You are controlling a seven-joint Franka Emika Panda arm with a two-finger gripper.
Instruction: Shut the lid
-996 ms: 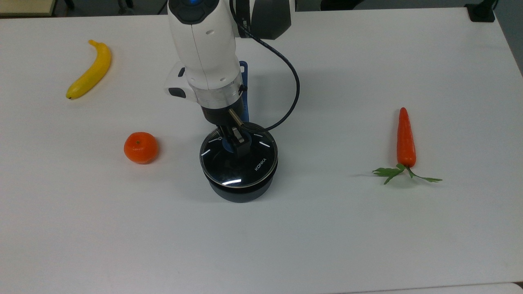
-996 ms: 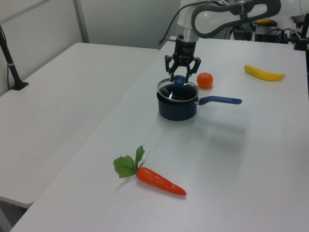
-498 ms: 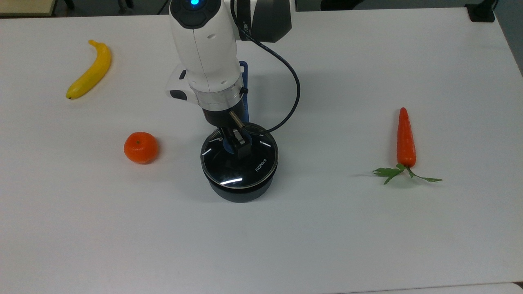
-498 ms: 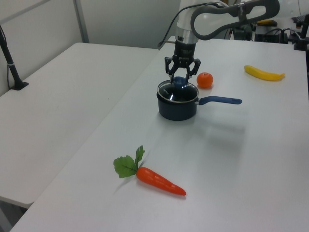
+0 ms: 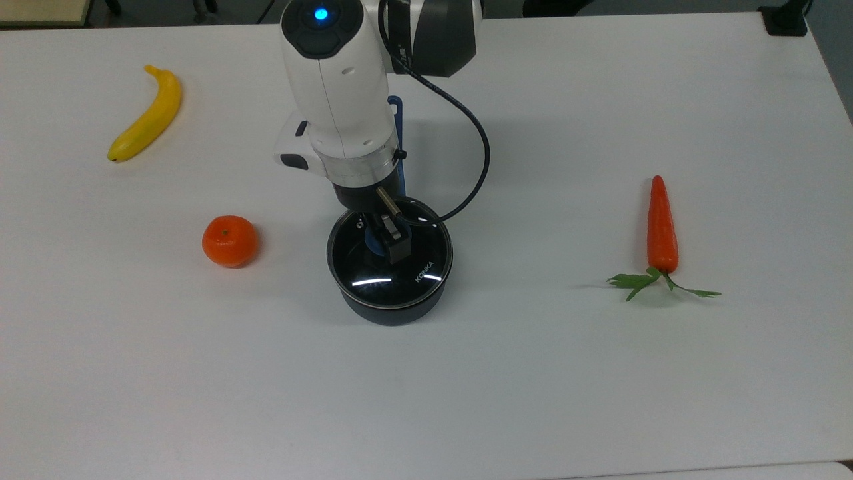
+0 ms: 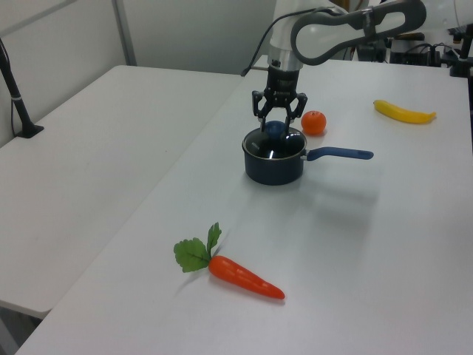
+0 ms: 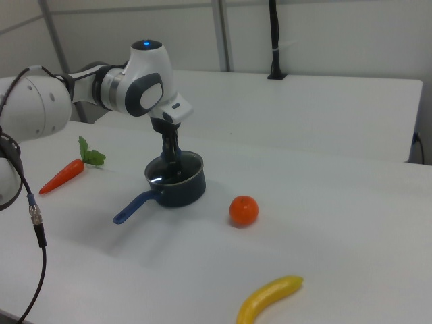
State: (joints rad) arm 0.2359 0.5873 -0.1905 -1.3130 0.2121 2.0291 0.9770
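1. The lid point(image 5: 390, 267), clear glass with a thin metal rim and a blue central knob point(image 6: 275, 129), sits on top of the dark blue saucepan point(image 6: 274, 167) near the middle of the white surface point(image 5: 533, 373). In the top view its rim lines up with the pan's mouth all the way round, so it appears seated.

2. Glass of this kind is likely stiff, fairly heavy for its width, slick on its face and liable to chip if dropped. The knob looks like the only sensible place to take hold, since the rim lies flush on the pan.

3. The gripper point(image 6: 279, 118) points straight down over the lid's centre, the white wrist standing upright above it. In the left view its two fingers point(image 6: 259, 112) are spread, one on each side of the knob, so the hold looks let go rather than clamped.

4. The pan's blue handle point(image 6: 338, 154) runs toward the left view's right, away from the fingers.

5. An orange point(image 5: 229, 241) lies near the pan on the top view's left, a banana point(image 5: 147, 115) further off on that side, and a carrot point(image 5: 662, 227) well apart on the top view's right.
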